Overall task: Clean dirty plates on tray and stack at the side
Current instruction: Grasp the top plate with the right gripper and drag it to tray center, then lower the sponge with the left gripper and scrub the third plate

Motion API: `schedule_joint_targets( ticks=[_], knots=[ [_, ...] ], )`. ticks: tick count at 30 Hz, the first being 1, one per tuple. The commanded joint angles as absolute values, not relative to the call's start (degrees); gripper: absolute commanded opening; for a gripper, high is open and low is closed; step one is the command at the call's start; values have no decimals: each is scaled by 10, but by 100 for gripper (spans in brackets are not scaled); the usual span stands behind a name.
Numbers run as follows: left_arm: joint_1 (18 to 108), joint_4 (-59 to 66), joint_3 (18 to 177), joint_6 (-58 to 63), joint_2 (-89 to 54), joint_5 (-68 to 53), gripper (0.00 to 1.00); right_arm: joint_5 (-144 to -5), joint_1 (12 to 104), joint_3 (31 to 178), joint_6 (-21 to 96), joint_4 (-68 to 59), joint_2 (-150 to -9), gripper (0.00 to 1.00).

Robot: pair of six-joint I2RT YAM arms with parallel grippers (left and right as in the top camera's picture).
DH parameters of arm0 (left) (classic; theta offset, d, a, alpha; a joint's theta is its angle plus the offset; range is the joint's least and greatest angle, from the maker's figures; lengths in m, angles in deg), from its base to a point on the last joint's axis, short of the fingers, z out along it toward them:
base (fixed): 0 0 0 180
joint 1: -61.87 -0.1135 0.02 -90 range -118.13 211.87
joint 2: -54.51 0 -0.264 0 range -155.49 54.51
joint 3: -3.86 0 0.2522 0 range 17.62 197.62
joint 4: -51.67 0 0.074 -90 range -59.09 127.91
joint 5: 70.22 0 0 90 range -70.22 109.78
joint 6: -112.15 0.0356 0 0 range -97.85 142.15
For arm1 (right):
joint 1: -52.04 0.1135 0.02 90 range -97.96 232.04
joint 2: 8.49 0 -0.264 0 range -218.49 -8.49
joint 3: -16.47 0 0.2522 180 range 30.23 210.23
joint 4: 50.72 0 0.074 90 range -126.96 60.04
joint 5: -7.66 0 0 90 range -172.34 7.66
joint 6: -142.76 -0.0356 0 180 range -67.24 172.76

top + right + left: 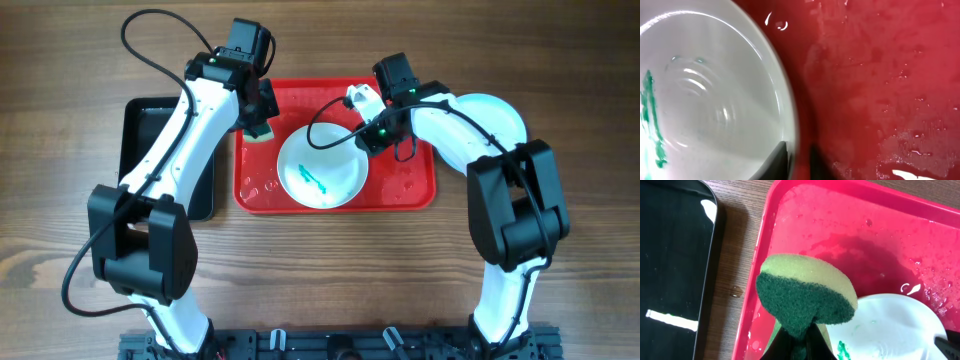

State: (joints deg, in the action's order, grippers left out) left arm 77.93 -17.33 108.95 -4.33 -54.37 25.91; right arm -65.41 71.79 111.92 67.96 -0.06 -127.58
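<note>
Wooden table (560,60), one red tray (420,195): right jaws pinch one white plate (335,185), left jaws one sponge (805,295).

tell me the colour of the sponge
Dark green scrub face on pale yellow foam; the sponge shows best in left wrist view.

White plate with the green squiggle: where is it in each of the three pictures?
Overhead: the white plate lies in the middle of the red tray.
Left wrist: the plate is in the bottom right corner, just right of the sponge.
Right wrist: the plate fills the left half, seen very close.
Shared landmark: the green smear on the plate shows in all three views.
</note>
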Motion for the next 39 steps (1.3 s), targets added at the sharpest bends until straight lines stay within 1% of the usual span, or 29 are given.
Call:
schedule_joint_targets(
  ticks=[1,6,9,12,16,19,22,25,26,27,28,32,36,39],
  knots=[
    [776,-172,1085,-53,-551,258,4,-677,719,1124,587,1,-1286,4],
    [776,-172,1085,-53,-551,258,4,-677,719,1124,475,69,-1286,4],
    [776,-172,1085,-53,-551,258,4,-657,718,1125,352,95,-1286,4],
    [776,-172,1085,-53,-551,258,4,-595,721,1121,252,67,-1287,4],
    [776,-172,1082,-53,-551,258,4,-642,741,1105,176,-9,-1291,4],
    [776,-172,1082,-53,-551,258,4,-645,742,1105,176,-32,-1299,6],
    [776,-172,1082,-53,-551,258,4,-646,742,1105,176,-49,-1308,14],
    [776,-169,1078,-53,-551,248,4,-645,741,1105,165,-70,-1321,17],
    [776,-166,1076,-54,-551,244,4,-645,741,1105,165,-76,-1323,17],
    [776,-163,1074,-54,-552,240,4,-645,741,1105,165,-79,-1323,13],
    [776,-158,1070,-54,-552,236,4,-645,741,1105,165,-80,-1323,4],
    [784,-107,1039,-53,-557,208,4,-645,742,1105,165,-79,-1323,4],
    [800,-63,1008,-50,-578,209,4,-645,742,1105,165,-79,-1323,4],
    [809,-32,997,-11,-604,209,4,-643,742,1105,166,-76,-1323,4]
  ],
)
